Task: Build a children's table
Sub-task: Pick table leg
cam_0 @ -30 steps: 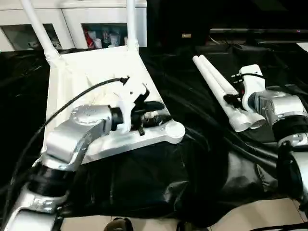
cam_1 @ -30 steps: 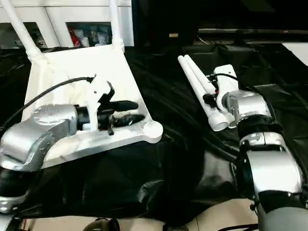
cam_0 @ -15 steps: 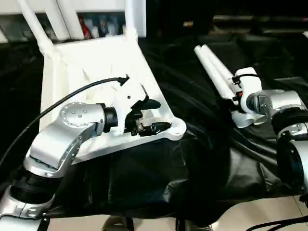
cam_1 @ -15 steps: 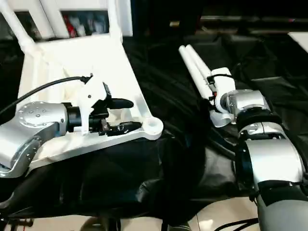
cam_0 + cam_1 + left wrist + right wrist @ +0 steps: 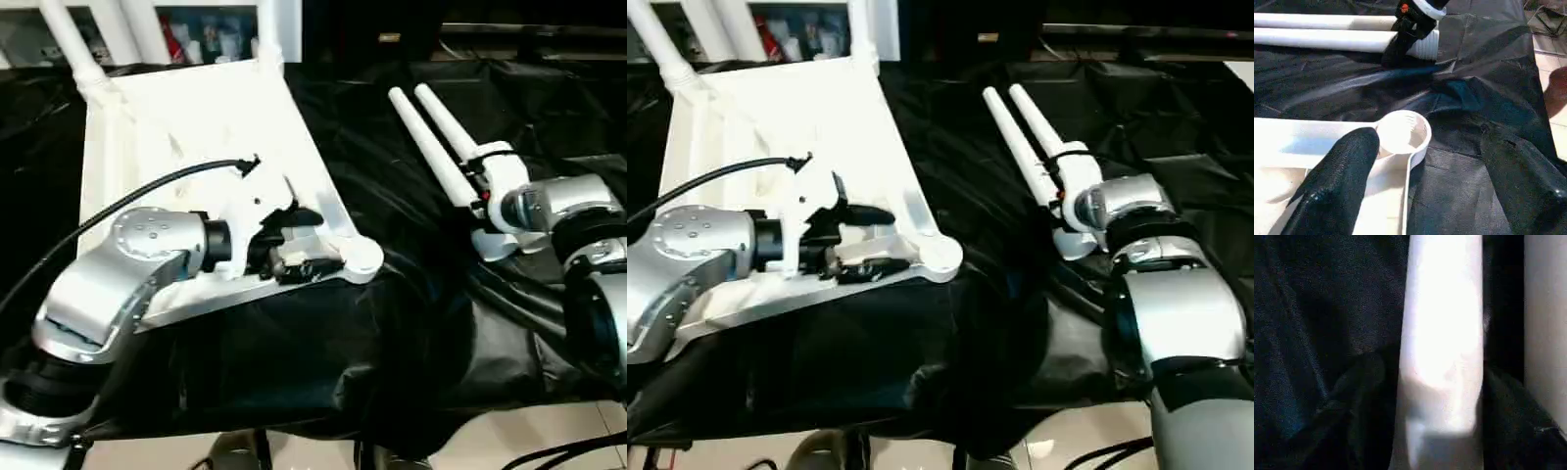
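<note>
The scene is viewed from the head, forward and down, by two eye cameras set slightly apart. The corner socket ahead of the left gripper is seen closely from the left wrist. A leg between the right gripper's fingers is seen very closely from the right wrist.

Tabletop, loose legs on black sheet

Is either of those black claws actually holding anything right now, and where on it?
The right gripper straddles one loose white tube leg near its wide threaded end. The left gripper is open, holding nothing, by the white tabletop's corner socket.
</note>
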Controlling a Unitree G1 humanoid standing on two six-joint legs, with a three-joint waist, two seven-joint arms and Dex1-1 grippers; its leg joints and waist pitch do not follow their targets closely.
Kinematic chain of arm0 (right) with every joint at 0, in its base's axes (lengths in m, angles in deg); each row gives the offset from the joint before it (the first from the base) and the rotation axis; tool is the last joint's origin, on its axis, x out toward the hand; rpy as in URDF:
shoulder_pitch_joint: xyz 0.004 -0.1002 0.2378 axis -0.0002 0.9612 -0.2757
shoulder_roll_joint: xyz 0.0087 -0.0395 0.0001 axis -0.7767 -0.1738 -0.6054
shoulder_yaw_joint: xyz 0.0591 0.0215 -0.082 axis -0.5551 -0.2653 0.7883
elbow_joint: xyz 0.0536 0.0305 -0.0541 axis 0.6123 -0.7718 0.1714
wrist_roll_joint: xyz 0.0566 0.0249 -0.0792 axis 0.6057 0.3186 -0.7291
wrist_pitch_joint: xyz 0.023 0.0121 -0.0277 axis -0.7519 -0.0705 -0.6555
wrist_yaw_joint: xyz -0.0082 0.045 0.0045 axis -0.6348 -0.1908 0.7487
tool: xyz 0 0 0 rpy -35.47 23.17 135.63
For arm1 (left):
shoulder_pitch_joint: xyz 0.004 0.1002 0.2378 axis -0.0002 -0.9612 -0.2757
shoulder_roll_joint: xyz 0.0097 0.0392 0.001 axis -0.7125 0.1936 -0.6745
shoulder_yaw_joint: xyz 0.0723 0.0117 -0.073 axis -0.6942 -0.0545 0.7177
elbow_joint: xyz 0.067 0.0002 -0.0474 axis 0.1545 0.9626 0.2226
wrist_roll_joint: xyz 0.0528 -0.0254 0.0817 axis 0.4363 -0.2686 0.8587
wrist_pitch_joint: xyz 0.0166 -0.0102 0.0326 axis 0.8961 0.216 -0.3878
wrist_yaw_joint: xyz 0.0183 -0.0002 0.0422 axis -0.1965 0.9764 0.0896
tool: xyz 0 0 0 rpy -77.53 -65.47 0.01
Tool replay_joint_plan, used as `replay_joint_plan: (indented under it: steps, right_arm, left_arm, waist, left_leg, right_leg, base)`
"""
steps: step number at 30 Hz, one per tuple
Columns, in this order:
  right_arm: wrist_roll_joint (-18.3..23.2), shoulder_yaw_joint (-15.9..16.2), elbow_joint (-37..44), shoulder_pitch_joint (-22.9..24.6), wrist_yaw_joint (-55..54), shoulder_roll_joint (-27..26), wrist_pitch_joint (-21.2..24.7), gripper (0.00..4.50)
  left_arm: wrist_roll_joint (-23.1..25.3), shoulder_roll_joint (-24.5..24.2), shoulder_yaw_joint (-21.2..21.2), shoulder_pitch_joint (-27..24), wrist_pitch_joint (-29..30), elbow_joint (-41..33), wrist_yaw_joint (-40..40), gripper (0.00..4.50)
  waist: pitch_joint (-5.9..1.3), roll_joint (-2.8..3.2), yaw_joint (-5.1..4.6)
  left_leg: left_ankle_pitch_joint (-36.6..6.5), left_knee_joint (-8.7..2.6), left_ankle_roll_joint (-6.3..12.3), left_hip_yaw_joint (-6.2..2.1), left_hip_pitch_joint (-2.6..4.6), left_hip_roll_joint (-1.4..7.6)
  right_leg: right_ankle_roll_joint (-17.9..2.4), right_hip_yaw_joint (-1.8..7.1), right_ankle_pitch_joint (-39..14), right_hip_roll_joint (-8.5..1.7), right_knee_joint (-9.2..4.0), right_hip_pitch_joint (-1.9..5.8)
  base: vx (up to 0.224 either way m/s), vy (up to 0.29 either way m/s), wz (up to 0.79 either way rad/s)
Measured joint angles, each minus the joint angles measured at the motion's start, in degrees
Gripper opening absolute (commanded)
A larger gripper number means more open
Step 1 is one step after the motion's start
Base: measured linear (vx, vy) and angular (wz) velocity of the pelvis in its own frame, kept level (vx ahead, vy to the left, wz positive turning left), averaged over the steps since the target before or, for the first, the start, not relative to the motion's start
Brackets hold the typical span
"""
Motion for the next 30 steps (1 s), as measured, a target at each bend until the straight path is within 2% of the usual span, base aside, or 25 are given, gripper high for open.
replay_joint_plan:
  steps: [9, 16, 21, 24, 26, 29, 30]
  right_arm:
    - [0.06, -0.88, -0.39, 0.00, -1.59, 0.52, 0.00, 2.00]
    - [2.03, -4.16, -0.49, 0.03, -3.95, 0.63, 0.33, 1.89]
    - [5.11, -7.24, -0.45, 0.12, -4.72, 0.41, 0.15, 1.89]
    - [7.68, -10.45, -0.03, 0.51, -4.40, -0.26, -1.02, 1.89]
    - [10.18, -12.88, 2.79, 1.69, -4.28, -2.06, -2.64, 1.89]
    - [13.69, -14.99, 9.06, 4.35, -3.17, -4.95, -5.20, 1.89]
    - [14.56, -15.47, 11.82, 5.73, -3.18, -5.24, -5.27, 1.89]
  left_arm:
    - [-0.33, 0.48, -0.09, 0.53, -0.08, 0.04, 0.14, 3.87]
    - [1.23, 3.04, -0.04, 1.25, -0.46, 2.94, 4.12, 3.87]
    - [2.90, 7.10, 1.65, 3.24, -1.13, 7.98, 10.05, 3.87]
    - [2.98, 10.68, 4.81, 4.43, -1.68, 10.58, 14.09, 3.87]
    - [2.84, 14.81, 7.34, 6.28, -1.81, 13.62, 18.41, 3.87]
    - [2.69, 17.17, 7.73, 7.89, -2.46, 16.14, 20.54, 3.87]
    - [2.15, 18.20, 8.08, 8.34, -2.35, 17.08, 20.93, 4.13]
  waist:
    - [0.00, 0.02, 0.19]
    - [0.03, 0.18, 0.47]
    - [0.00, 0.28, 0.36]
    - [-0.05, 0.45, 0.37]
    - [-0.03, 0.61, 0.41]
    - [-0.07, 0.93, 0.60]
    - [-0.10, 1.01, 0.77]
  left_leg:
    - [0.00, 0.00, 0.00, 0.00, 0.01, 0.01]
    - [0.02, 0.04, -0.02, 0.00, 0.06, 0.01]
    - [0.03, 0.05, -0.05, 0.00, 0.09, 0.02]
    - [0.04, 0.13, -0.03, 0.00, 0.08, 0.02]
    - [0.04, 0.17, -0.02, 0.00, 0.04, 0.03]
    - [0.11, 0.18, 0.13, 0.00, 0.03, 0.03]
    - [0.17, 0.18, 0.22, -0.01, 0.01, 0.03]
  right_leg:
    - [0.00, -0.01, 0.00, 0.00, 0.03, 0.00]
    - [-0.01, 0.00, 0.00, 0.00, 0.15, 0.01]
    - [-0.02, -0.02, 0.01, 0.00, 0.23, 0.00]
    - [-0.02, -0.02, 0.01, 0.00, 0.25, 0.01]
    - [-0.03, -0.01, 0.02, 0.00, 0.26, 0.01]
    - [-0.03, -0.03, 0.02, 0.00, 0.25, 0.00]
    - [-0.03, -0.06, 0.02, 0.00, 0.25, -0.01]
  base:
    - [0.000, 0.000, 0.00]
    - [0.000, 0.000, 0.00]
    - [0.000, 0.000, 0.00]
    - [0.000, 0.000, 0.00]
    - [0.000, 0.000, 0.00]
    - [0.000, 0.000, 0.00]
    - [0.000, 0.000, 0.00]
